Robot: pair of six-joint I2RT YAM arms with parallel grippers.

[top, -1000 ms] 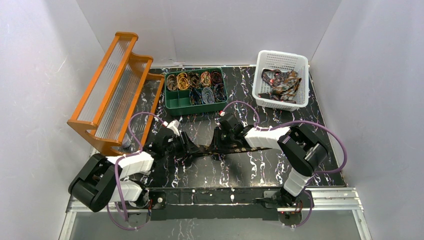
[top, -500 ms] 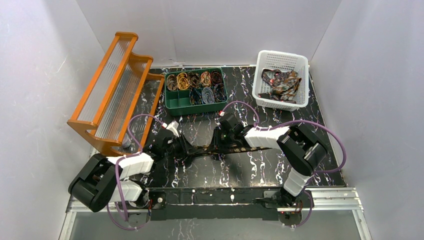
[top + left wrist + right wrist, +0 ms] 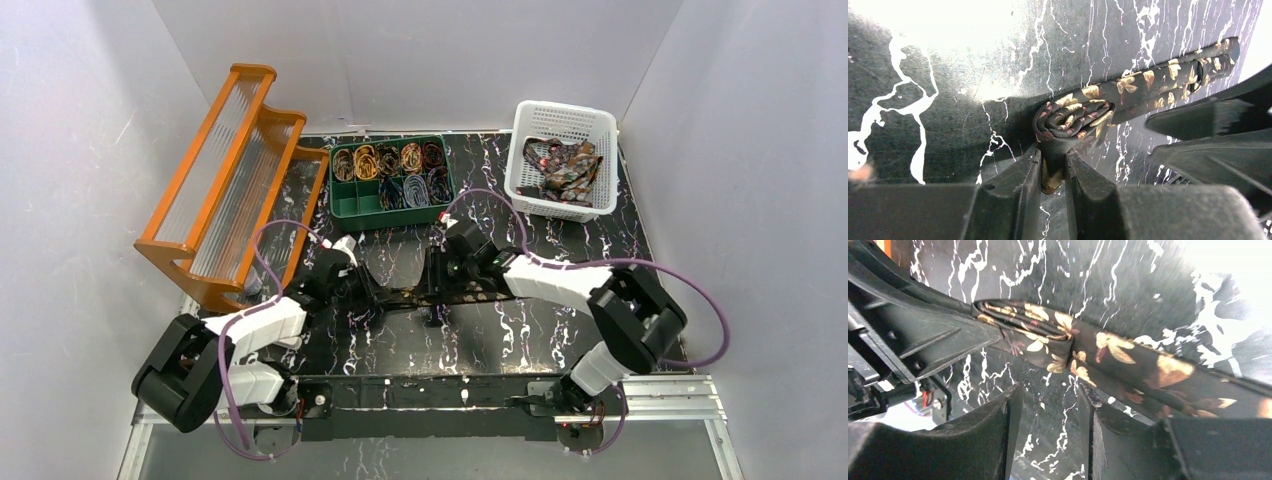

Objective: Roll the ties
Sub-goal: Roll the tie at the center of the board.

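Observation:
A dark tie (image 3: 405,293) with gold leaf patterns lies stretched on the black marbled table between my two grippers. Its left end is wound into a small flat coil (image 3: 1073,117), and my left gripper (image 3: 1053,160) is shut on that coil. The rest of the strip (image 3: 1173,82) runs away to the upper right. My right gripper (image 3: 1050,395) is open just short of the tie (image 3: 1128,355), with only bare table between its fingers. In the top view the left gripper (image 3: 365,290) and the right gripper (image 3: 438,290) face each other along the tie.
A green divided tray (image 3: 390,215) at the back holds several rolled ties. A white basket (image 3: 545,207) at the back right holds loose ties. An orange ribbed rack (image 3: 235,180) stands at the back left. Purple cables loop over both arms.
My right gripper has opened and let go of the tie. My left gripper has closed on the coiled end. The right arm's elbow has swung out to the right.

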